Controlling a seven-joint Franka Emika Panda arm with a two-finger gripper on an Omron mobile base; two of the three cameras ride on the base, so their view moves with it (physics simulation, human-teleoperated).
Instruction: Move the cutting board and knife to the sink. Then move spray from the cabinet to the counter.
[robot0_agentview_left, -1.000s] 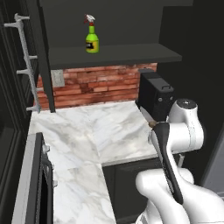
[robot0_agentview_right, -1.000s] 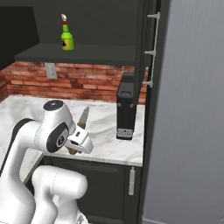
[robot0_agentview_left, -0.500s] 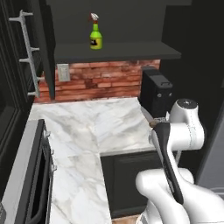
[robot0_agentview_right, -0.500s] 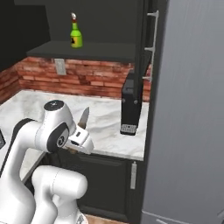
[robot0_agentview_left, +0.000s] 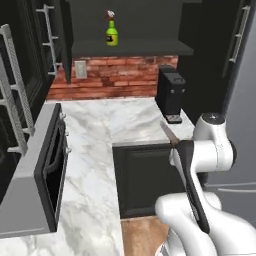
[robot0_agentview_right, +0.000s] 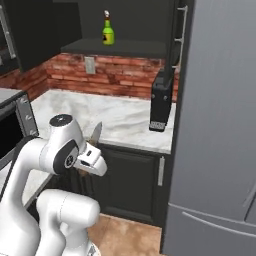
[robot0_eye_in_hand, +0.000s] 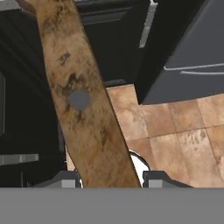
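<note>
My gripper (robot0_eye_in_hand: 111, 179) is shut on the knife's brown wooden handle (robot0_eye_in_hand: 83, 100), which runs up between the fingertips. The grey blade (robot0_agentview_left: 167, 134) sticks up from the hand in front of the arm, just off the counter's front edge; it points upward (robot0_agentview_right: 96, 134) in the right base view too. The green spray (robot0_agentview_left: 112, 31) stands upright on the shelf of the open dark cabinet (robot0_agentview_left: 130, 47), high above the white marble counter (robot0_agentview_left: 95, 125). In the right base view the spray (robot0_agentview_right: 107, 30) stands far above and behind the hand, over the counter (robot0_agentview_right: 115, 112).
A black coffee machine (robot0_agentview_left: 170, 95) stands at the counter's right end, beside the tall grey fridge (robot0_agentview_right: 220, 125). A grey oven-like box (robot0_agentview_left: 40, 170) sits on the left counter run. Dark base cabinets (robot0_agentview_right: 135, 175) and tiled floor (robot0_eye_in_hand: 175, 127) lie below the hand.
Both base views have shifted, so the base has driven and the counter corner and cabinet sit differently in the frame. The arm's pose and its hold on the knife are unchanged.
</note>
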